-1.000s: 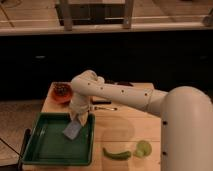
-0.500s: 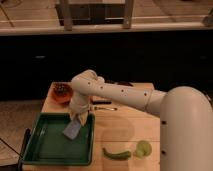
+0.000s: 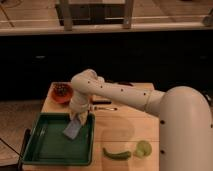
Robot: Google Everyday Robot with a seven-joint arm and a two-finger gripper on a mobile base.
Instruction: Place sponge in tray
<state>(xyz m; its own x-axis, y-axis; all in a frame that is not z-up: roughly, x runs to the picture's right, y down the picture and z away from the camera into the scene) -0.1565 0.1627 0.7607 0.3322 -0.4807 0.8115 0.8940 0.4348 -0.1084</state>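
Observation:
The light blue sponge (image 3: 72, 129) hangs tilted over the right part of the dark green tray (image 3: 45, 150), its lower end close to the tray floor. My gripper (image 3: 77, 118) sits at the sponge's upper end, at the tip of the white arm that reaches in from the right. The gripper is above the tray's right side, near its rim.
A small orange bowl (image 3: 62, 93) with dark contents stands behind the tray on the wooden table (image 3: 125, 125). A fork-like utensil (image 3: 102, 108) lies right of the gripper. A green pepper (image 3: 117, 154) and a lime-coloured round thing (image 3: 144, 148) lie at the front right.
The sponge and gripper stay almost where they were; no clear movement shows.

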